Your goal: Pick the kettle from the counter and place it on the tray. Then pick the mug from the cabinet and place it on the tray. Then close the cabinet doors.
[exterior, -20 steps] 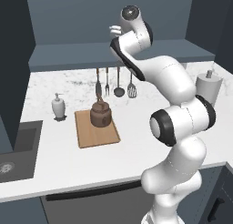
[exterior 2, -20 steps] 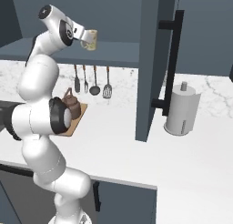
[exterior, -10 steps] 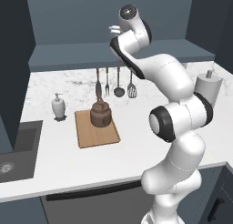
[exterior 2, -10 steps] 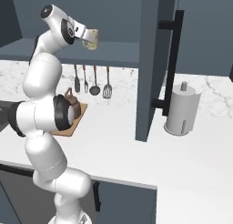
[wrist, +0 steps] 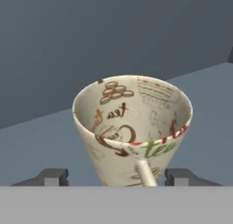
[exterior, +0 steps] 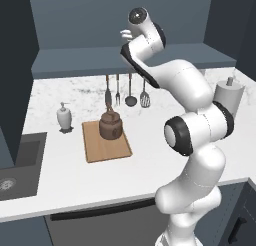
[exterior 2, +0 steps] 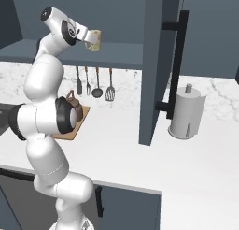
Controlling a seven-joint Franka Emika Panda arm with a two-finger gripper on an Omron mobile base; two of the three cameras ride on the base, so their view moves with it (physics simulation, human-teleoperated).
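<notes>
Slightly narrowed since earlier, hand (wrist: 116,176) straddled the cream patterned mug (wrist: 133,127) on the dark blue-grey cabinet shelf (exterior 2: 119,53); grip not confirmed. Arm also shifted slightly.

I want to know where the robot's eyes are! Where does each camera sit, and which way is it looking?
Left base view: behind the arm on its left, looking down at the counter, the kettle on the tray; the arm rises at right.
Right base view: behind on its right, facing the open cabinet doors; the arm rises at left.
Hand view: on the hand, facing the mug between the gripper fingertips.
Both base views share kettle and tray.
</notes>
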